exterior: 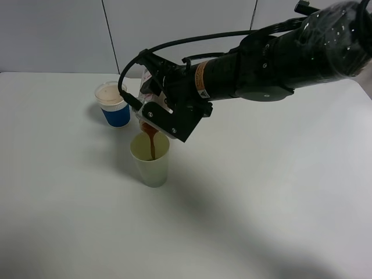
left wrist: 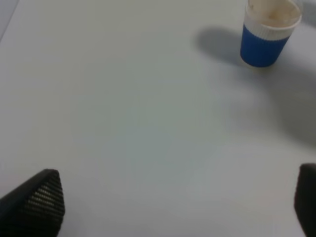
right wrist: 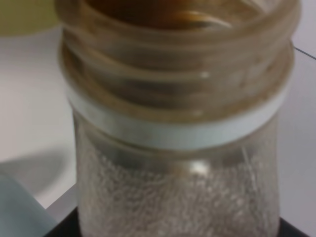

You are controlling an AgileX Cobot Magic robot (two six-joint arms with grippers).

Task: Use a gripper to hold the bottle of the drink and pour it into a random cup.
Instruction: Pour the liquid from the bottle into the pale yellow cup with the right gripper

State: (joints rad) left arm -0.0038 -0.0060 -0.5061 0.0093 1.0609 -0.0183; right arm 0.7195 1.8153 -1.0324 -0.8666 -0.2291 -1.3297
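My right gripper [exterior: 170, 110] reaches across from the right and is shut on the bottle of the drink [exterior: 149, 93], which is tipped mouth-down. A thin brown stream [exterior: 152, 142] runs from its mouth into the pale yellow-green cup [exterior: 151, 161], which stands upright right under it. The right wrist view is filled by the bottle's wide neck and translucent body [right wrist: 177, 148], with brown liquid at the mouth. My left gripper [left wrist: 177, 205] is open and empty above bare table; it does not show in the high view.
A blue cup with a white rim [exterior: 114, 104] stands behind and to the left of the yellow-green cup, and also shows in the left wrist view [left wrist: 266, 32]. The white table [exterior: 261, 203] stretches around them. The thick right arm [exterior: 279, 55] spans the back right.
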